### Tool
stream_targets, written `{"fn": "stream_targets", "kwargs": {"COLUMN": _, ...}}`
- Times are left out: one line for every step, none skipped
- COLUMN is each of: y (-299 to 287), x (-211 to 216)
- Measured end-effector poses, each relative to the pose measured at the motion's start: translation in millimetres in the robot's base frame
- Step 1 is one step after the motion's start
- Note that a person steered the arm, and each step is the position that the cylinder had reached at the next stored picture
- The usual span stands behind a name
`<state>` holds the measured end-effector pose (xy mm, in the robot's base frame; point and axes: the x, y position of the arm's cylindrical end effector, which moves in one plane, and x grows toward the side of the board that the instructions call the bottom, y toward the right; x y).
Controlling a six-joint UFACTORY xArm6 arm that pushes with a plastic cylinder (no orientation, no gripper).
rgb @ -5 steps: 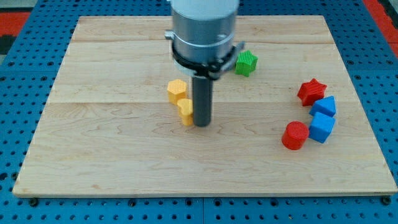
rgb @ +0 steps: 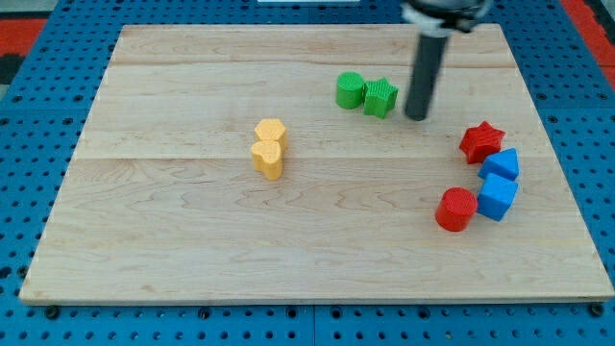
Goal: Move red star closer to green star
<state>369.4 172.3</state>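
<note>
Since the earlier frame, arm swung from yellow blocks (rgb: 270,147) toward green star (rgb: 381,97); my tip (rgb: 416,117) now just right of it. No pincer fitted. Red star (rgb: 480,142) lies lower right of green star, apart. Best circle behind it, push up-left gently.

Wooden board (rgb: 192,250) lies on a pegboard surface (rgb: 29,192). My tip (rgb: 416,117) sits just to the view's right of the green star (rgb: 381,97), apart from it. A green cylinder (rgb: 350,89) touches that star on its left. Red star (rgb: 480,141) lies toward the view's right, below and right of my tip. Directly below it, 2 blue blocks (rgb: 502,164) (rgb: 497,196), stacked along the view's vertical, apparently touching. A red cylinder (rgb: 455,209) sits left of the lower blue block. 2 yellow blocks (rgb: 271,133) (rgb: 267,159) lie near board centre, one above the other, touching.
</note>
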Motion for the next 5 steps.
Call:
{"fn": "stream_targets", "kwargs": {"y": 73.6, "x": 10.2}}
{"fn": "stream_targets", "kwargs": {"y": 96.9, "x": 43.4}}
{"fn": "stream_targets", "kwargs": {"y": 75.8, "x": 64.1}}
{"fn": "stream_targets", "kwargs": {"y": -17.1, "x": 66.3}}
{"fn": "stream_targets", "kwargs": {"y": -57.5, "x": 64.0}}
